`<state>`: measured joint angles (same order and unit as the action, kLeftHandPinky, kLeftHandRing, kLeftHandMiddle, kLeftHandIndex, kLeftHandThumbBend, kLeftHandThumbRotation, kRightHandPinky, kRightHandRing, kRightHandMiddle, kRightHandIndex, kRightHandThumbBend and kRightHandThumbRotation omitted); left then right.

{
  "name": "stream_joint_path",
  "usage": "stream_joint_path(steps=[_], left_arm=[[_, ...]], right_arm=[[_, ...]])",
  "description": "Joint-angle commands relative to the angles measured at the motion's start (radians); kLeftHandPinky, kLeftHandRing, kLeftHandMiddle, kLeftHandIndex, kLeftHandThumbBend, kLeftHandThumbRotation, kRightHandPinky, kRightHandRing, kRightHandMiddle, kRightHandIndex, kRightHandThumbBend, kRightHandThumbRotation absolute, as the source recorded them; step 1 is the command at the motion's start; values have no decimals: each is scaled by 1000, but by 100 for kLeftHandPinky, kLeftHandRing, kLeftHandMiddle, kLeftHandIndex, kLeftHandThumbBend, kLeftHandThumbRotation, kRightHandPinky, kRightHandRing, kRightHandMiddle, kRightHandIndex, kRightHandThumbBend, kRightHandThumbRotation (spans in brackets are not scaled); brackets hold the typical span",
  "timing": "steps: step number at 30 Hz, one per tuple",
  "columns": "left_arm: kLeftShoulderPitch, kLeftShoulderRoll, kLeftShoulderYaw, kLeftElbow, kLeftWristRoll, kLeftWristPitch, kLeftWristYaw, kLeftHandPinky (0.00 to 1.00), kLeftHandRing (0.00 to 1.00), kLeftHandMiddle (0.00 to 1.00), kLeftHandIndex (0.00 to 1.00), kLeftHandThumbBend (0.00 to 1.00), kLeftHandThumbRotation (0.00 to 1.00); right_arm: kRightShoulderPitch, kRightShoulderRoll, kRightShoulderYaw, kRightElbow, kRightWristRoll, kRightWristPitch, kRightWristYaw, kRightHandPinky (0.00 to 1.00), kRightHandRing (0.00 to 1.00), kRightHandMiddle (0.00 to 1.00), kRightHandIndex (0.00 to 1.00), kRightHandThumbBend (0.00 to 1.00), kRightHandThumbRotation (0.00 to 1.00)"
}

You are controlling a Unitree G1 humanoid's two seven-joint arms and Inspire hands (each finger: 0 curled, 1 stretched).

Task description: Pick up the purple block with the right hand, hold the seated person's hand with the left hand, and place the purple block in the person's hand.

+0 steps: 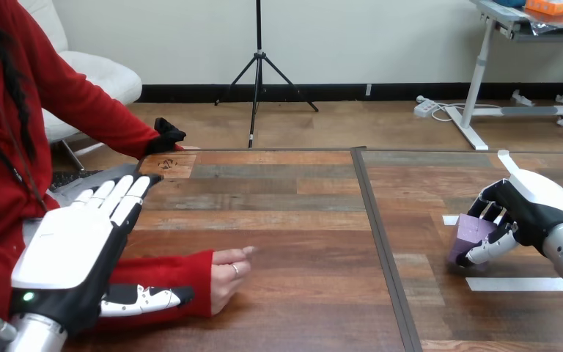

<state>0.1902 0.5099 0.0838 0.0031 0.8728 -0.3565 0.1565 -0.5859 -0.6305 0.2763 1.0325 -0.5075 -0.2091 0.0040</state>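
The right hand's (535, 202) fingers and thumb are curled round the purple block (473, 235), low over the right part of the wooden table (293, 220), beside a strip of white tape (514, 284). The left hand's (66, 249) fingers are straight and together, holding nothing, over the person's red sleeve. The person's hand (227, 277) rests on the table, just beyond the left hand's thumb.

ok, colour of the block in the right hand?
Purple; the block in the right hand shows best in the head view.
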Motion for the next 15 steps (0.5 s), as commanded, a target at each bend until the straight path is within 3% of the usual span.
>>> stream_joint_path(steps=[1, 15], left_arm=[[-69, 34, -19, 22, 9, 12, 41, 94, 95, 97, 98, 100, 56], [-110, 51, -79, 75, 52, 40, 75, 92, 91, 91, 91, 100, 57]], right_arm=[[-47, 4, -19, -17, 12, -1, -21, 38, 44, 49, 50, 70, 0], [-50, 4, -22, -22, 17, 2, -13, 37, 43, 48, 50, 70, 0]])
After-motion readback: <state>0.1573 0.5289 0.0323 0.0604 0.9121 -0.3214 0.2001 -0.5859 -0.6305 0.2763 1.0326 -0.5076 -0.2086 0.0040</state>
